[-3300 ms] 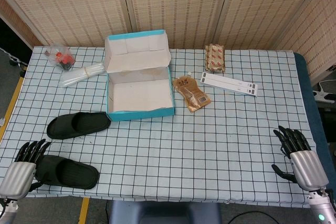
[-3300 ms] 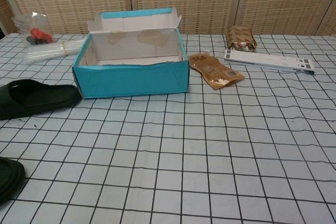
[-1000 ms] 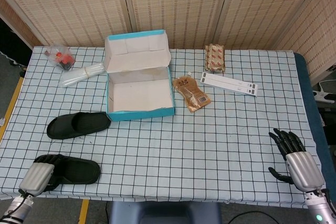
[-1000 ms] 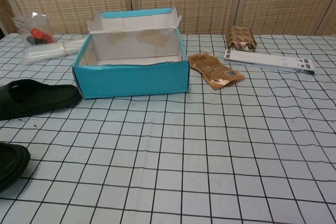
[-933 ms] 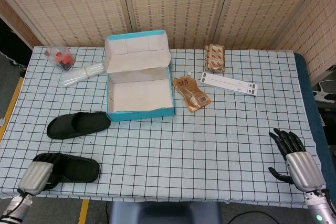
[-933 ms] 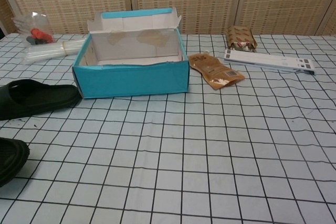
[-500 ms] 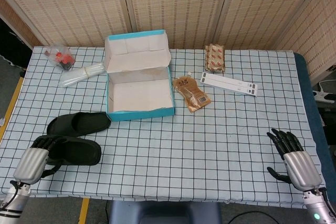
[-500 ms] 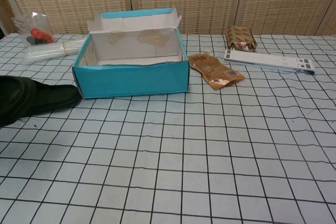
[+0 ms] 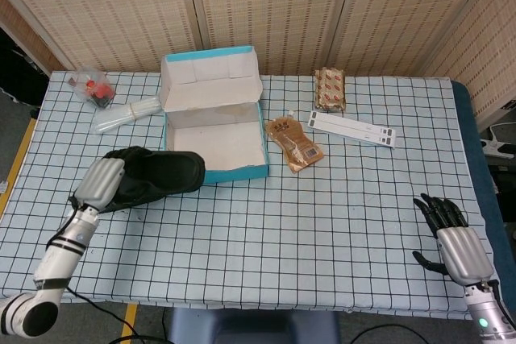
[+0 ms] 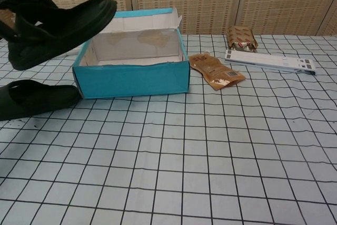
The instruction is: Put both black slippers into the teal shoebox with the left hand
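Raised slipper: held in left hand by strap end, aloft, heel at box's left wall | judged light, flexible; strap or heel grip suits | second slipper: on table, left of shoebox | right hand: near-right table corner, fingers apart, empty.

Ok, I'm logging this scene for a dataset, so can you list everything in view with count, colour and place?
slipper held: 1, black, lifted near the box's front-left corner
slipper on table: 1, black, left of box
shoebox: 1, teal, open, centre-left
pouch: 1, brown, right of box
packet: 1, tan and red, far side
strip: 1, white, right of pouch
clear bags: 2, far left
left hand: grips slipper
right hand: open, near right
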Motion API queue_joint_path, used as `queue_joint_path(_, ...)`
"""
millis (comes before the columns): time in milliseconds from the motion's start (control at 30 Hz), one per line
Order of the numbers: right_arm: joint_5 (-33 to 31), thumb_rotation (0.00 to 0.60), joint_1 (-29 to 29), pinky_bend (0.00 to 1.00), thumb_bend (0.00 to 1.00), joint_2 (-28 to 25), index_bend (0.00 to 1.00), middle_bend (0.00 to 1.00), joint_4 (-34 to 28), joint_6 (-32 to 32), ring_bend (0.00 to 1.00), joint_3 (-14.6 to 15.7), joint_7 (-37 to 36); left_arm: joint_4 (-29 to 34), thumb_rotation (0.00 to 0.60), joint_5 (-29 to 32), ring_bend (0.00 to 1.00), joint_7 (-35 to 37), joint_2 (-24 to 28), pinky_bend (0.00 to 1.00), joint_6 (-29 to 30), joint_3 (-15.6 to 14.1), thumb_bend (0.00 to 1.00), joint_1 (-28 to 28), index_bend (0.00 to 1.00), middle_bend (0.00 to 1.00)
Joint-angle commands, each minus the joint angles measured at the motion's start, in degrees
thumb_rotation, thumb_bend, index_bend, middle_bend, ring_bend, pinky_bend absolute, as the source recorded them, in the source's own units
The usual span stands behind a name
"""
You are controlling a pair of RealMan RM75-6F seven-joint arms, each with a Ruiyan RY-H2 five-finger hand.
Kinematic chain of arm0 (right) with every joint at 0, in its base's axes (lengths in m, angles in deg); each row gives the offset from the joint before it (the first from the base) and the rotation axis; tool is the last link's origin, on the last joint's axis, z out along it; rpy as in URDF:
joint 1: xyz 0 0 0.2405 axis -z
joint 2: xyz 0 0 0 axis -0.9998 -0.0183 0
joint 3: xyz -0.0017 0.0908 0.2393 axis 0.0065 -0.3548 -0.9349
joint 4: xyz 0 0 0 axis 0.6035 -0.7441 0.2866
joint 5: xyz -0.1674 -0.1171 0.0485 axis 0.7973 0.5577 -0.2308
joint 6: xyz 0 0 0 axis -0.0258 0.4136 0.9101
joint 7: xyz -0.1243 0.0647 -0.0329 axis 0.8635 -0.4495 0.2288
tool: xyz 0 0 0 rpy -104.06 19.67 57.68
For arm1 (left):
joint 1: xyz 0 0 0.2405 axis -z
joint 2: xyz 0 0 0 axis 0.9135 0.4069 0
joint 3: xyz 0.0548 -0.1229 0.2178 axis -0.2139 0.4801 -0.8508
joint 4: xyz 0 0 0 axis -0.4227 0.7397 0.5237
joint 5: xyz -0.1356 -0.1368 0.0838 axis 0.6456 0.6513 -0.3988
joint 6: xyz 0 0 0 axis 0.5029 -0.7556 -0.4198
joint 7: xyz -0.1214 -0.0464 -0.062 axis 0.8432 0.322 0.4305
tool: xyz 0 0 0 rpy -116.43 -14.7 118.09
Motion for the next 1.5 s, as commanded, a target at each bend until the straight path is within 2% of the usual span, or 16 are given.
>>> queue_joint_path(33,-1.8,0.6,-0.5,0.0,0.12,0.4,0.0,0.0,0.6,1.2,0.0,-0.7,0.3,-6.3,0.6,12.7,0.71,-4.6,-5.8,0.71,-7.4,5.9,0.48,11.4,0.78,0.93)
queue_joint_path(200,-4.2,0.6,-1.0,0.0,0.12,0.9,0.0,0.0,1.4,2.3,0.0,-1.6,0.7,-16.6,0.6,22.4,0.71,-4.9,-10.0,0.72,-14.6,7.9,0.48,20.4,0.78,0.93)
queue_joint_path(367,-6.0,0.6,-1.2,0.0,0.12,1.2,0.0,0.0,1.9,3.0,0.0,-2.2,1.2,-27.2,0.6,29.5,0.71,-3.4,-13.3,0.72,-22.4,7.8,0.48,27.1,0.78,0.93)
queue_joint_path(500,-7.3,0.6,-1.4,0.0,0.12,1.4,0.0,0.0,2.3,3.4,0.0,-2.6,1.7,-36.4,0.6,31.8,0.71,0.2,-17.2,0.72,-27.2,8.1,0.48,30.5,0.78,0.93)
queue_joint_path(700,-8.4,0.6,-1.7,0.0,0.12,1.6,0.0,0.0,2.7,4.2,0.0,-2.9,1.7,-43.8,0.6,29.5,0.71,6.8,-20.6,0.71,-33.4,10.3,0.48,32.9,0.78,0.93)
queue_joint_path(733,-8.2,0.6,-1.7,0.0,0.12,1.6,0.0,0.0,2.7,4.0,0.0,-3.0,1.7,-45.5,0.6,27.5,0.71,5.8,-21.3,0.71,-33.5,8.4,0.48,33.2,0.77,0.93)
queue_joint_path(933,-8.7,0.6,-1.7,0.0,0.12,1.6,0.0,0.0,2.7,4.2,0.0,-3.0,1.8,-53.2,0.6,24.3,0.71,4.8,-25.5,0.71,-31.6,4.4,0.48,35.0,0.77,0.93)
queue_joint_path(1167,-8.7,0.6,-1.5,0.0,0.12,1.4,0.0,0.0,2.3,3.6,0.0,-3.0,1.8,-58.5,0.6,20.7,0.71,2.4,-27.8,0.7,-31.2,-0.4,0.48,34.7,0.77,0.93)
queue_joint_path(1333,-8.3,0.6,-1.5,0.0,0.12,1.4,0.0,0.0,2.0,3.5,0.0,-2.8,1.9,-62.0,0.6,21.5,0.7,1.7,-29.5,0.7,-34.4,-2.7,0.48,34.7,0.76,0.92)
queue_joint_path(1500,-8.1,0.6,-1.4,0.0,0.12,1.2,0.0,0.0,1.9,3.4,0.0,-2.6,1.8,-66.3,0.6,22.4,0.7,1.8,-31.7,0.7,-35.9,-3.4,0.48,35.1,0.76,0.92)
